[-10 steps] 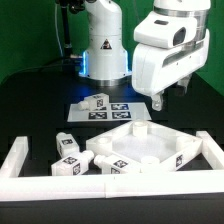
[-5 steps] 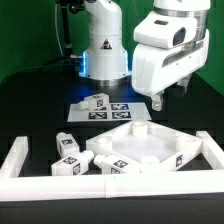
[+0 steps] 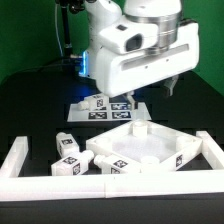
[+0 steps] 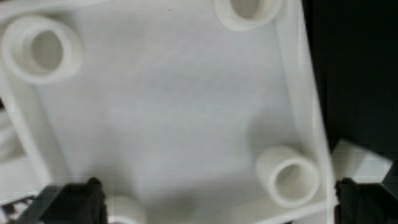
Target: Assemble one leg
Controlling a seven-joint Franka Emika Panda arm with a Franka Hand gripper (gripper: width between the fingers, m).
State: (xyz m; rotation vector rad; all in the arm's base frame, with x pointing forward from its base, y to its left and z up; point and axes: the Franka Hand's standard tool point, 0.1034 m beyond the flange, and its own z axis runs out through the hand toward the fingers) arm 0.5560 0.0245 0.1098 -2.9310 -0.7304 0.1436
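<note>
Exterior view: the gripper [image 3: 153, 97] hangs in the air over the far edge of the white square panel [image 3: 140, 148], clear of everything below. Its two dark fingers [image 3: 135, 104] point downwards and stand well apart, with nothing between them. The leg [image 3: 97, 103] lies on the marker board [image 3: 110, 116], towards the exterior view's left of the gripper and not touched by it. Three other pegs [image 3: 66, 155] lie on the black table [image 3: 30, 110] near the panel's left and front sides. A low white wall [image 3: 15, 160] borders the work area at the left, front and right.

Wrist view: the camera looks straight down on the panel [image 4: 178, 100], which fills most of the picture, and all four of its round sockets [image 4: 39, 48] show near its corners. The gripper [image 4: 222, 203] appears only as two dark fingertips [image 4: 75, 200] at the picture's edge, spread wide, and only the panel with two of its sockets shows between them. The gripper is empty. No leg can be made out with certainty here.
</note>
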